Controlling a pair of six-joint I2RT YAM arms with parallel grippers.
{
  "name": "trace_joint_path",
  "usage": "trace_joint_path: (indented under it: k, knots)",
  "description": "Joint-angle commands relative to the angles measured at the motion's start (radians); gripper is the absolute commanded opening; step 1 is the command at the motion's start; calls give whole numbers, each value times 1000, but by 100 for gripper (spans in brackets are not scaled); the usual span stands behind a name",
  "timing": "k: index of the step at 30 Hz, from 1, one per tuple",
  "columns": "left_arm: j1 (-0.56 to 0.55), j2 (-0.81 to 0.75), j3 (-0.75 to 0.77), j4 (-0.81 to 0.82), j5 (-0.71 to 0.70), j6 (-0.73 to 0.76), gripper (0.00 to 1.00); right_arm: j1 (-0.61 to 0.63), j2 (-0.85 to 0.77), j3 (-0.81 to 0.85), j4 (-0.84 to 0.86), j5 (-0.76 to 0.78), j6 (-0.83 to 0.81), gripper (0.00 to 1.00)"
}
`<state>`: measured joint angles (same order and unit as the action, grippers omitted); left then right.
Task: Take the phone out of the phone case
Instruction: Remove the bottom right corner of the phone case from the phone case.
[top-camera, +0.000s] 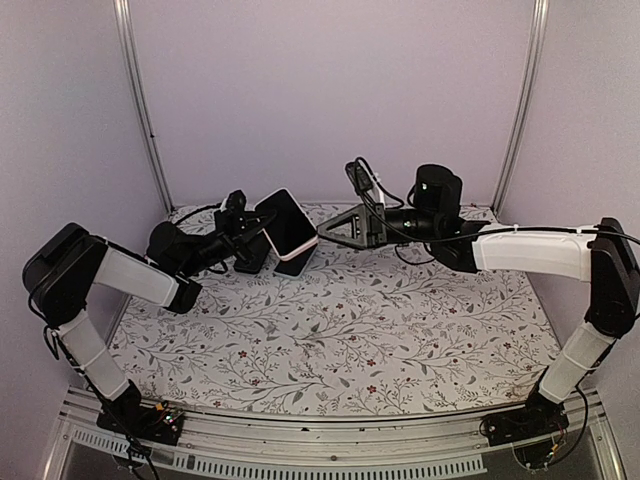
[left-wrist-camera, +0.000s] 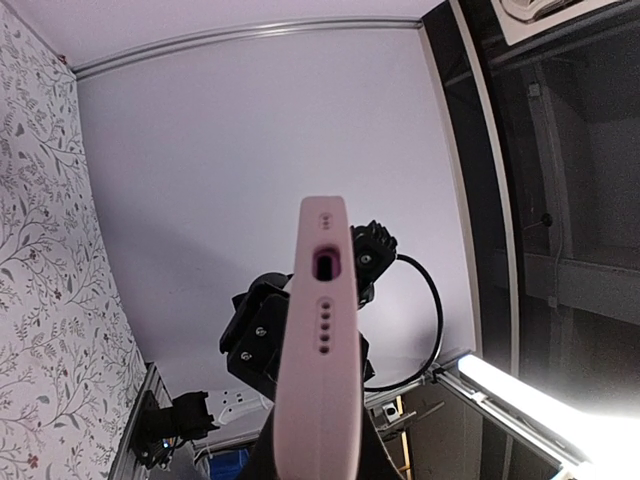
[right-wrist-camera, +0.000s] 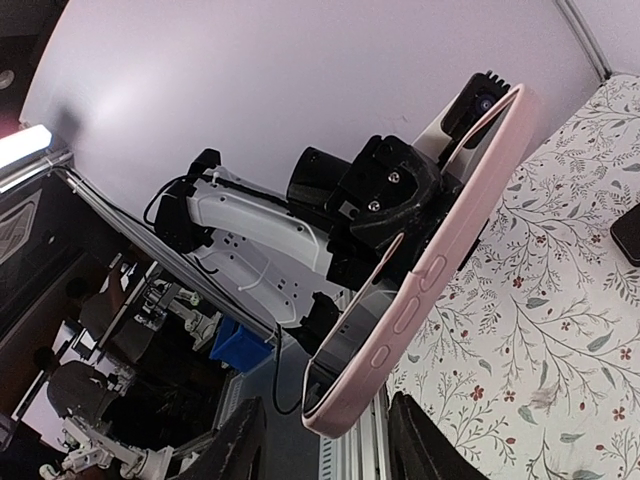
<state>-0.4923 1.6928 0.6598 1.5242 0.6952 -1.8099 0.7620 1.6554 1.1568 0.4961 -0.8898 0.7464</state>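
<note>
While your left gripper clamps the pink phone case above the table, your right gripper straddles its end, fingers parted.

arms 2: left arm, right arm | grippers 2: left gripper, right gripper | pink phone case 1 | phone framed in it 1 | dark flat items lying on cloth 2 | floral cloth 1 | metal posts at back 2

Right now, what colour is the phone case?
Pale pink, plain; the phone case shows best in the right wrist view.
</note>
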Motion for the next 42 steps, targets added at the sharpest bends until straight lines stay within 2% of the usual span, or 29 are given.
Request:
trace_joint_path:
  k: [1,5,20,31,42]
  knots:
    - [10,-37,34,248,-6,15,0,9,-17,-20,18,-2,4,42]
    - [11,-39,33,250,-7,17,0,7,-14,-23,11,9,10,37]
    - [8,-61,48,263,24,58,0,-2,35,1,-91,37,53,28]
    - [9,-93,83,280,49,116,0,-15,96,23,-256,81,54,27]
    - [-1,-132,92,303,64,156,0,-30,144,24,-352,165,74,27]
